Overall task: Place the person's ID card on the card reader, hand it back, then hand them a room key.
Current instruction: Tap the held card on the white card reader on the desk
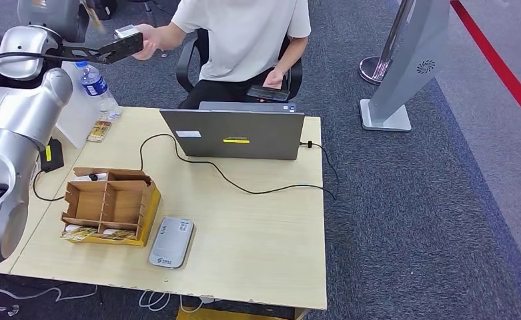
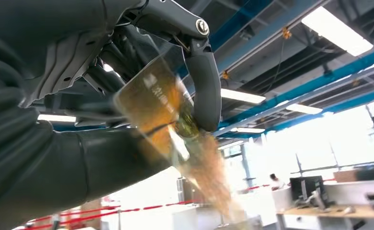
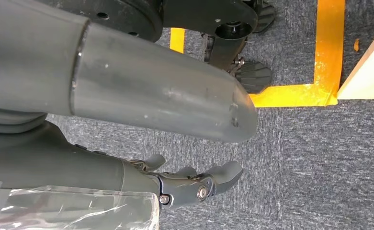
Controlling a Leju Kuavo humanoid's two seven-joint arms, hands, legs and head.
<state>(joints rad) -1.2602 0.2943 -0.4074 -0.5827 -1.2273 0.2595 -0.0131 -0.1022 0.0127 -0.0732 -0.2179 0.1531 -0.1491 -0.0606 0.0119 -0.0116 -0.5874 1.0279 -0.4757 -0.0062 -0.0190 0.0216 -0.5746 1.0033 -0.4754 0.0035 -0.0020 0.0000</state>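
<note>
My left hand (image 1: pixel 121 45) is raised at the far left, reaching toward the seated person (image 1: pixel 244 33). In the left wrist view, the left hand (image 2: pixel 79 57) pinches a gold card (image 2: pixel 156 105) between thumb and fingers; the card is blurred. The person's hand (image 1: pixel 149 45) is right by my left wrist camera, with a pale flat piece (image 1: pixel 125 31) beside it; I cannot tell who holds that. The grey card reader (image 1: pixel 171 241) lies near the table's front edge with nothing on it. My right hand (image 3: pixel 194 184) hangs over the carpet, holding nothing.
A cardboard divider box (image 1: pixel 107 203) with gold cards stands left of the reader. An open laptop (image 1: pixel 234 133) with a trailing black cable sits at the back. A water bottle (image 1: pixel 97 87) and several gold cards (image 1: pixel 99 130) are at the back left. The person's other hand holds a phone (image 1: pixel 267 92).
</note>
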